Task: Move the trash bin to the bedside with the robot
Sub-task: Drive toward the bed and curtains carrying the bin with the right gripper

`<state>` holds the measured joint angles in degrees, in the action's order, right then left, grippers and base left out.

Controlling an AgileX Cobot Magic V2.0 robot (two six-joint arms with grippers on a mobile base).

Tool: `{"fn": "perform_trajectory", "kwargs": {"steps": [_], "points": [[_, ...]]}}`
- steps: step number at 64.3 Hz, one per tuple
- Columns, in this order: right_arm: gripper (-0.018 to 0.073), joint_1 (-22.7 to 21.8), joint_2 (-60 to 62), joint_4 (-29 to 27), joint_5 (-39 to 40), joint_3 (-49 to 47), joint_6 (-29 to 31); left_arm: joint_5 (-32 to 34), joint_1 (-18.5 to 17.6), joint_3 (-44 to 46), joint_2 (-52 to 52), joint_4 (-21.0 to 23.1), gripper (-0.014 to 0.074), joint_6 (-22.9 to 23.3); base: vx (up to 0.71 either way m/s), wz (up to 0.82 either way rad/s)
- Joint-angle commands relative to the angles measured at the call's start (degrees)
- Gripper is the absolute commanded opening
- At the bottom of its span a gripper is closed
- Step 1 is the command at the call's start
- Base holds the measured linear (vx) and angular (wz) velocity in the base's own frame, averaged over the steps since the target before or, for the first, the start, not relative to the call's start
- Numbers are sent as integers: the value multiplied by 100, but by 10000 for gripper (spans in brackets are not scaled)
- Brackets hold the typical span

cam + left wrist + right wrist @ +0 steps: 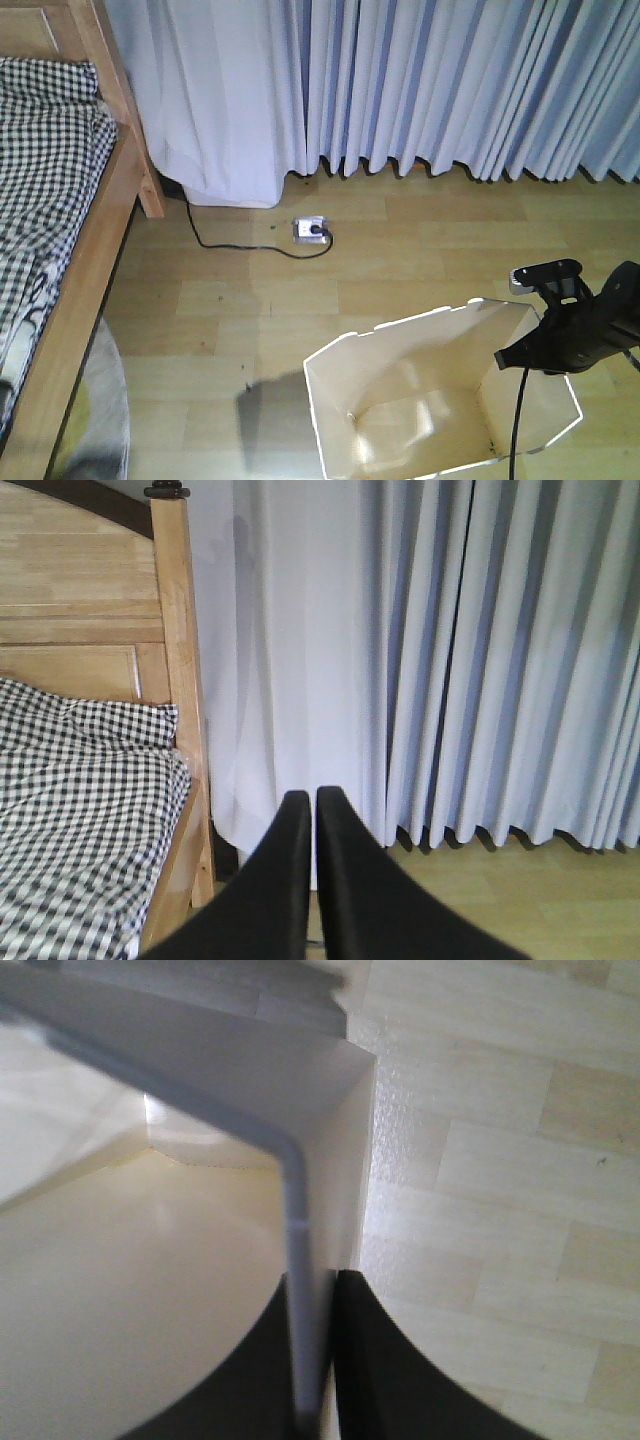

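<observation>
Right wrist-mounted view shows the right tool (320,1290) closed on the thin wall of the trash bin (130,1280), the front view shows the bed (85,265) well apart to its left, so a quick pull could bend that wall and slip it free; the left tool (313,805) is closed, empty.

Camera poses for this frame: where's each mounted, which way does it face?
Front view: high on the robot, facing forward and down at floor, bed, curtain, trash bin; right pincer shows.
Left wrist: behind the left pincer, facing level at bed and curtain; pincer shut, empty.
Right wrist: behind the right pincer, looking along fingers clamped on the bin wall, floor beyond.
Shared: front and right wrist both show that grip.
</observation>
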<state>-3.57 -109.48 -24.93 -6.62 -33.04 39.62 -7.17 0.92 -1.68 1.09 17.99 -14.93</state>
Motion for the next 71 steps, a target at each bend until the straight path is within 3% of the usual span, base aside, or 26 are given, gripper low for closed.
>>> {"fn": "perform_trajectory", "kwargs": {"steps": [1,71], "points": [[-3,-21,338,-127,52,-95,-64,383,-24,-117,55,57,-6,15,36,1],[-3,-21,338,-127,52,-95,-64,383,-24,-117,55,57,-6,15,32,1]]}}
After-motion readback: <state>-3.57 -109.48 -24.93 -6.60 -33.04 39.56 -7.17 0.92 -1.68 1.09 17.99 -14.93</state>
